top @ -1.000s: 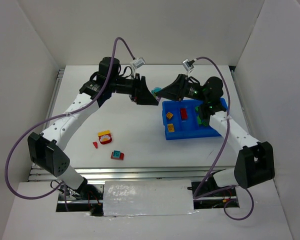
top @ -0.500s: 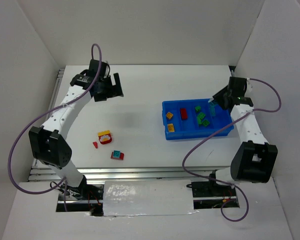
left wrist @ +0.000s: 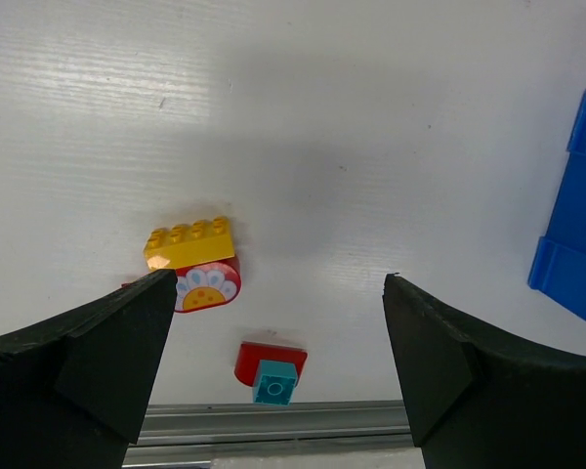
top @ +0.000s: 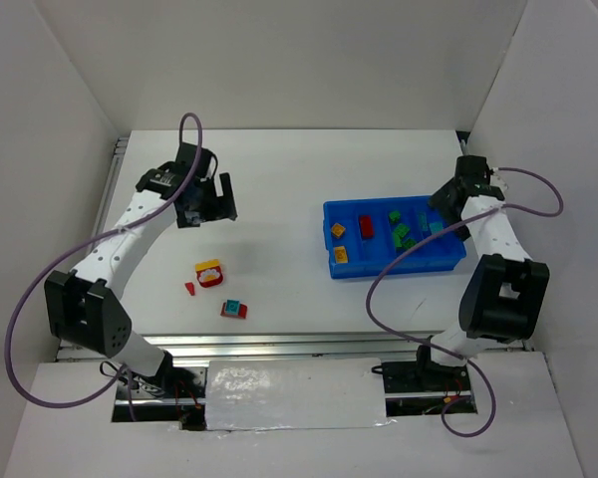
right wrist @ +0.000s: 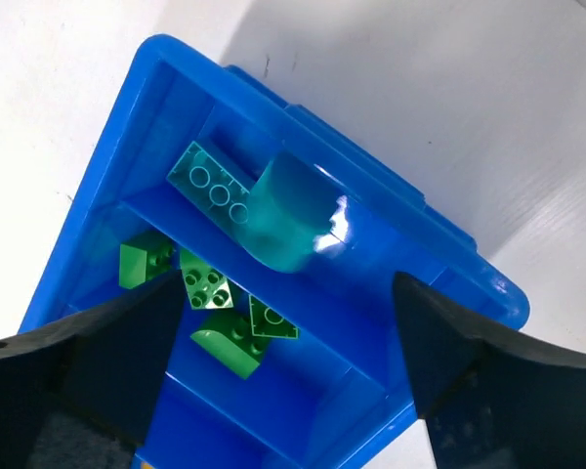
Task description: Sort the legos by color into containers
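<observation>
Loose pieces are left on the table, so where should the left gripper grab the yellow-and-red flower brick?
Probably from above, jaws closing on the yellow brick's two short ends: those look flat and parallel, while the red flower piece joined to it is rounded.

I count one blue tray (top: 359,269), three legos (top: 209,271) on the table (top: 279,199), and two yellow legos (top: 337,230) inside.

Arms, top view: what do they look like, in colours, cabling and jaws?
Both arms, left and right, have white links with black joints and black bases. A looping purple cable trails from each. The wrist views show wide, matte black, wedge-shaped jaws.
</observation>
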`<state>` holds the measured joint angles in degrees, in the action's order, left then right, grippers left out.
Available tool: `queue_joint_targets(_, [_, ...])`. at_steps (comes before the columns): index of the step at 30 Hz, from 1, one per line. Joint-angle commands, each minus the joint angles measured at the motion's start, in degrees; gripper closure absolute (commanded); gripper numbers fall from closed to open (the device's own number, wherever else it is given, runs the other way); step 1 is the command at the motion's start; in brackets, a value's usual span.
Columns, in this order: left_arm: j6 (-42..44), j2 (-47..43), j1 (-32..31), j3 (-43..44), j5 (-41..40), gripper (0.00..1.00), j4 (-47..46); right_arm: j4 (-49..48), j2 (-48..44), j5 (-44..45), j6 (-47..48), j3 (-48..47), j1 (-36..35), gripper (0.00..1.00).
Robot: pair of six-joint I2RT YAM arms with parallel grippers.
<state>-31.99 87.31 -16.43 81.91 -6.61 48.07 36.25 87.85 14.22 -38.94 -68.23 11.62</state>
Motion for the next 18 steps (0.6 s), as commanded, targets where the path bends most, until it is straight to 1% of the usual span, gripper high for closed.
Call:
queue_joint_targets(1, [-1.23,-3.28,-0.1,-1.39,-2.0,0.01,0.09,1.81,-0.14,-0.5,1.49,-4.02,-0.19,0.05])
queue_joint_targets(2, [-1.41,-3.46,-0.1,-1.58,-2.35,0.01,0.26,1.81,-0.23,-2.25,1.93,-5.15,-1.41,0.0])
queue_joint_targets(4, [-2.46,-4.07,-0.1,-1.75,-4.01,0.0,1.4,2.33,-0.66,-3.23,4.65,-8.74,-4.92,0.0])
queue_joint_targets(5, [-3.07,-4.34,-0.01,-1.75,-5.15,0.0,2.02,2.6,-0.67,-3.75,6.05,-10.33,-7.81,0.0])
queue_joint_targets(6, [-5.17,-4.86,-0.1,-1.93,-6.47,0.01,3.33,3.03,-0.14,-4.72,9.55,-13.92,-15.23,0.0])
queue_joint_targets(7, [-6.32,-5.13,-0.1,-1.93,-7.88,0.0,4.12,3.65,0.3,-5.86,11.06,-15.87,-19.05,0.0])
queue_joint_targets(8, [-7.64,-5.39,-0.1,-1.84,-11.63,0.0,5.09,4.09,1.0,-7.78,13.86,-17.54,-22.83,0.0])
queue_joint_targets(9, [-9.39,-5.57,-0.01,-1.67,-13.76,0.0,6.23,4.27,2.74,-13.98,15.28,-18.86,-29.65,0.0])
queue_joint_targets(10, [-12.28,-5.74,0.08,-0.97,-15.78,0.01,7.46,4.35,3.63,-17.52,16.43,-20.96,-32.94,0.0])
queue_joint_targets(11, [-13.79,-5.75,0.51,-0.35,-19.45,0.0,10.26,3.83,4.51,-21.56,20.18,-21.24,-36.11,0.0])
queue_joint_targets(12, [-15.54,-5.75,0.87,0.26,-21.32,0.0,11.94,2.87,6.69,-30.56,22.22,-21.59,-39.18,0.0])
queue_joint_targets(13, [-20.09,-5.92,2.09,1.84,-24.82,0.01,15.78,3.82,10.98,-37.27,29.11,-23.34,-49.22,0.0])
queue_joint_targets(14, [-20.13,-5.92,2.1,1.85,-24.85,0.01,15.82,3.83,11.02,-37.33,29.18,-24.23,-52.71,0.0])
queue_joint_targets(15, [-20.48,-6.01,3.14,2.02,-25.55,0.0,17.39,5.31,12.85,-37.25,33.79,-25.45,-55.79,0.0])
queue_joint_targets(16, [-21.01,-5.66,3.76,2.55,-26.51,0.0,18.27,7.41,16.52,-34.72,35.49,-27.03,-59.05,0.0])
queue_joint_targets(17, [-21.45,-5.22,4.99,2.99,-26.96,0.01,19.41,7.69,17.95,-33.65,36.82,-29.05,-63.86,0.01])
queue_joint_targets(18, [-21.71,-4.87,5.7,3.34,-27.31,0.01,21.69,7.26,19.62,-32.68,37.87,-29.24,-65.3,0.01])
